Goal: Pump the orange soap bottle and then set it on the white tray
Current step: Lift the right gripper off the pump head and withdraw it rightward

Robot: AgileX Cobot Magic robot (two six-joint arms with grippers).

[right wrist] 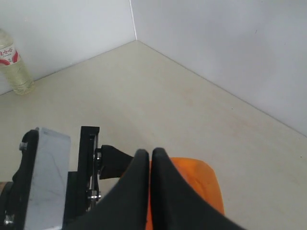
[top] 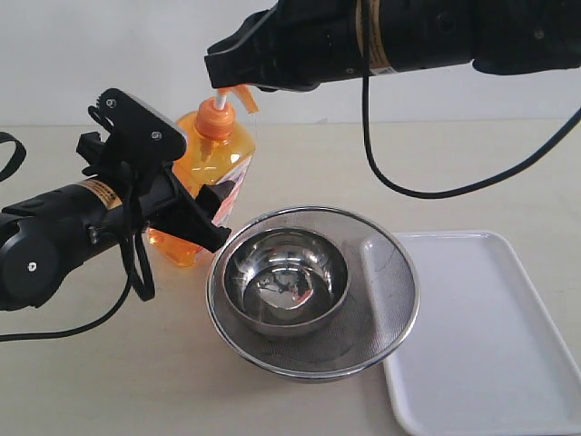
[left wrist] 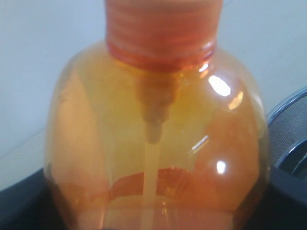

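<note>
**Item 1. White tray** [top: 490, 363]: nearest, at the front right of the desk [top: 109, 381]. Flat, low rim, nothing lying in it.

**Item 2. Mesh strainer** [top: 386, 304]: round, steel-rimmed, front centre. In the exterior view its rim overlaps the tray's left edge; whether they touch cannot be told.

**Item 3. Steel bowl** [top: 243, 272]: sits inside the strainer, polished and reflecting.

**Item 4. Left hand** [top: 216, 218]: black, reaching in from the left and closed around the lower body of the bottle. The left wrist view shows dark fingers [left wrist: 19, 206] on both sides of the orange body.

**Item 5. Orange soap bottle** [top: 204, 150]: stands behind and left of the strainer, just beside it and well apart from the tray. It is tilted to the right, with its base at desk level. Translucent, with the dip tube visible through the wall; a white stem [top: 221, 96] shows above the collar.

**Item 6. Right hand** [top: 227, 68]: comes in from the upper right, fingers pressed together with no gap, holding nothing. Its tip sits right over the pump head [right wrist: 196, 182]; actual contact cannot be confirmed.

**Item 7. Clear bottle** [right wrist: 12, 62]: pale liquid, red-and-white label, standing far off against the wall [top: 91, 54].
</note>
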